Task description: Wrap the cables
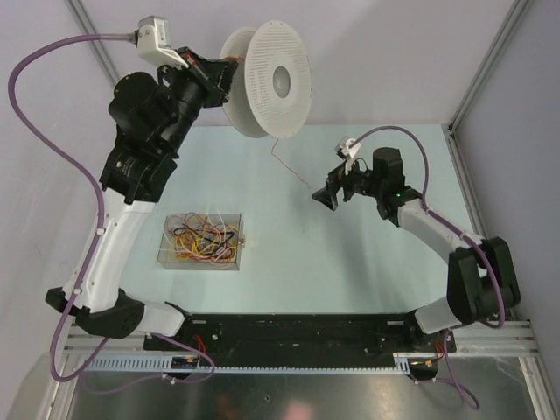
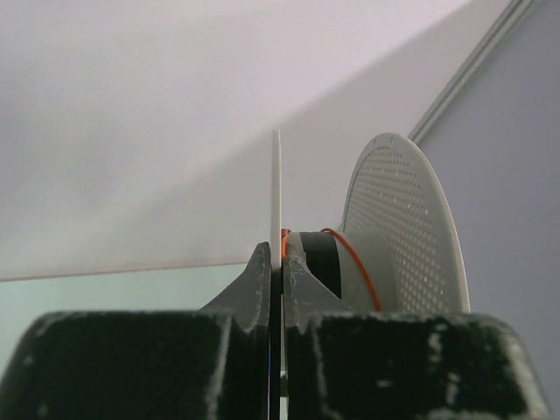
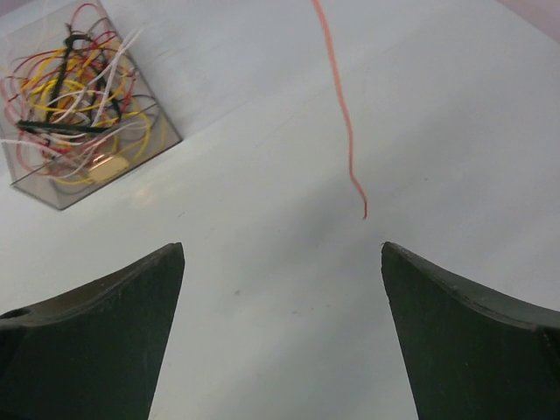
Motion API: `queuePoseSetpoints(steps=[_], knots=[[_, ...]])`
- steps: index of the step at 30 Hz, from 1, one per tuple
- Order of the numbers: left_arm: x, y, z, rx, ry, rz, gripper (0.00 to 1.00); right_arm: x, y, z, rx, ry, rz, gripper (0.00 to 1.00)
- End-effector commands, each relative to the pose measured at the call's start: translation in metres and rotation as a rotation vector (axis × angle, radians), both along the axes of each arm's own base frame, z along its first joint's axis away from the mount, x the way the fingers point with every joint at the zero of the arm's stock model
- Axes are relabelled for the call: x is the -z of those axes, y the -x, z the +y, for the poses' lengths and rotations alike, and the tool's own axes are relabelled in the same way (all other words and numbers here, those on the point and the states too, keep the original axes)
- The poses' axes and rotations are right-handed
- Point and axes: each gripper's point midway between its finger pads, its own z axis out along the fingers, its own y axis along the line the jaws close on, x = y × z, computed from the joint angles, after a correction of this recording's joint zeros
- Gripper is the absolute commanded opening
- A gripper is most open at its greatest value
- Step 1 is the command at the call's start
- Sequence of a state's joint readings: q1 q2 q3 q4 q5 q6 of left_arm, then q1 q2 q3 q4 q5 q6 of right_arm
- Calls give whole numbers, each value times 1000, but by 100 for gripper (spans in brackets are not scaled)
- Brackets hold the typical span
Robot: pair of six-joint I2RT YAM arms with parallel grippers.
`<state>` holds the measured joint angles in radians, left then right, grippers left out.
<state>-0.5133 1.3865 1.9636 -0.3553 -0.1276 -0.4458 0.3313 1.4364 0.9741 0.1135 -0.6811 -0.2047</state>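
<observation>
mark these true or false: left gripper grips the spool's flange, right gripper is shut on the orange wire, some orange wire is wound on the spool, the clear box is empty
1. The left gripper is clamped on a flange of the spool. True.
2. The right gripper is shut on the orange wire. False: the right gripper is open, and the orange wire ends loose ahead of its fingers.
3. Some orange wire is wound on the spool. True.
4. The clear box is empty. False: the clear box holds a tangle of yellow, red and white cables.
</observation>
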Motion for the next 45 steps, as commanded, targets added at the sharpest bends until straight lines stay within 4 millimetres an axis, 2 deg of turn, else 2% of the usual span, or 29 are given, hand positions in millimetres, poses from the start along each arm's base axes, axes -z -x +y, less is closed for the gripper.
queuePoseSetpoints(steps=[1,6,9,11,14,16,20,26,33,39,45], knots=[[-40,30,-4,119,107,-108,0,-4,-35,10,66,-92,-56,99],[-36,34,-16,192,107,-99,0,10,-44,35,25,-128,-68,99],[-36,36,-21,221,111,-101,0,26,-42,55,-41,-128,-66,99],[-37,39,-25,250,105,-107,0,40,-34,70,-102,-140,-9,99],[-35,44,-31,292,84,-117,0,51,-9,92,-216,-178,103,99],[-31,45,-34,307,67,-116,0,51,2,100,-255,-208,164,99],[-24,45,-36,314,47,-112,0,45,9,105,-287,-265,230,98],[-20,44,-35,308,37,-109,0,53,7,99,-264,-264,276,96],[-20,46,-33,305,40,-115,0,51,-19,73,-162,-231,215,98],[-22,47,-34,310,43,-122,0,45,-35,62,-102,-220,150,99],[-17,40,-36,302,37,-110,0,54,-37,53,-72,-181,170,96]])
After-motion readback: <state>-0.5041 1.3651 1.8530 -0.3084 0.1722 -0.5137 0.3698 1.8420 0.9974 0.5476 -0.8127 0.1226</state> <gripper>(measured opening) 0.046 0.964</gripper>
